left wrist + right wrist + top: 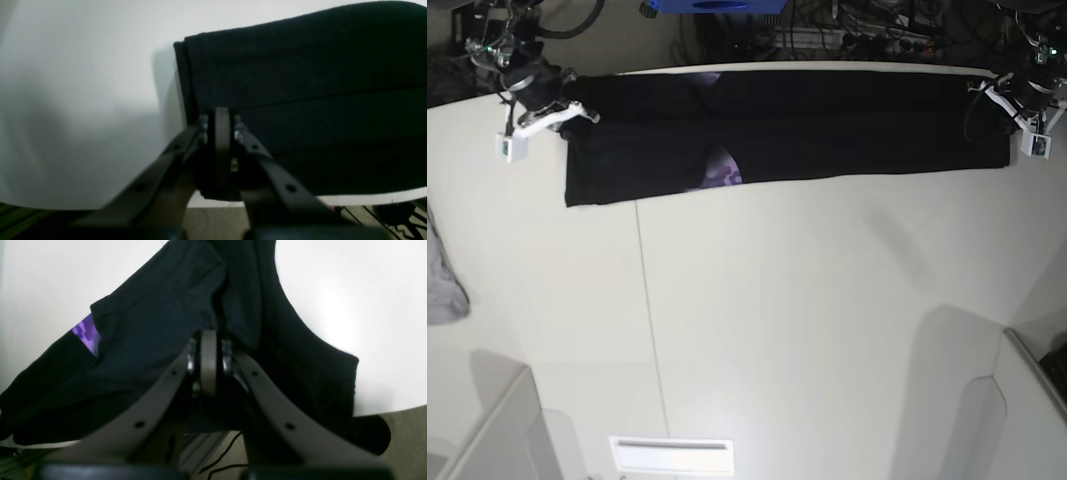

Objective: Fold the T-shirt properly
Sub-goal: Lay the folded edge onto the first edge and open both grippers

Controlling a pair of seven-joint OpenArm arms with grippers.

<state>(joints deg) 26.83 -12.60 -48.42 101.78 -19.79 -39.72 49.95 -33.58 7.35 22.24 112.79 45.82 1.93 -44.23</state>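
I have both ends pinched: left gripper (222, 133) and right gripper (208, 363) clamp the shirt (827, 125), apparently mid-fold along the table's (777, 320) twelve-o'clock edge. Next: draw it toward six evenly.

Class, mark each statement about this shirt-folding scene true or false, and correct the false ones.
1. The T-shirt lies stretched in a long band along the table's far edge. True.
2. The left gripper is wide open above bare table. False: it is shut on the shirt's end.
3. A purple print shows between the shirt's folds. True.
4. The grey cloth lies on top of the shirt. False: it lies apart, at the table's edge.
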